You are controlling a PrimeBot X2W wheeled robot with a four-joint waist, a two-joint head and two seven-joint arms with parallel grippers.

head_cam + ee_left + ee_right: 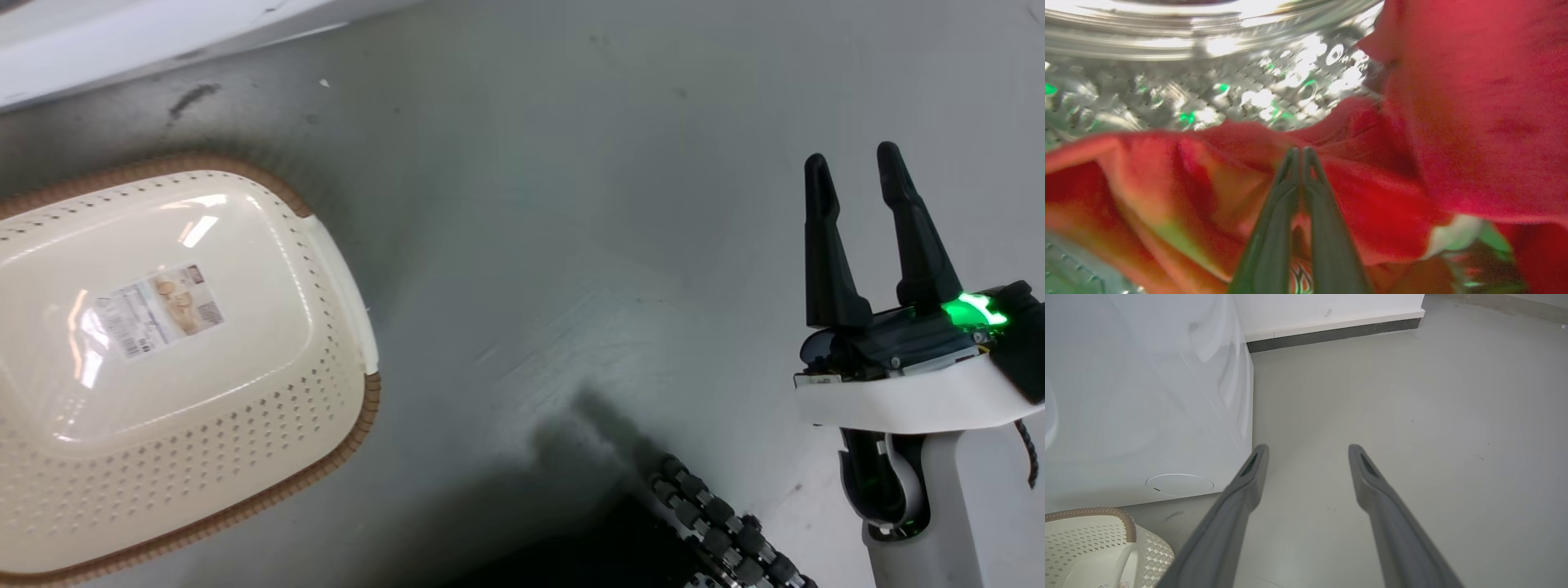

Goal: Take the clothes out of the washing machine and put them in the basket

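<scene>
Red soft fabric clothes wrap the left pincer, clamped shut on them, steel drum beyond; right pincer gapes empty, cream plastic basket off its left.

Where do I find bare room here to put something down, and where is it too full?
The grey floor is bare between the basket and the right hand, and also from the washing machine to the wall skirting. The basket's inside is empty too. It is crowded inside the drum, where the left hand pinches the red garment.
</scene>
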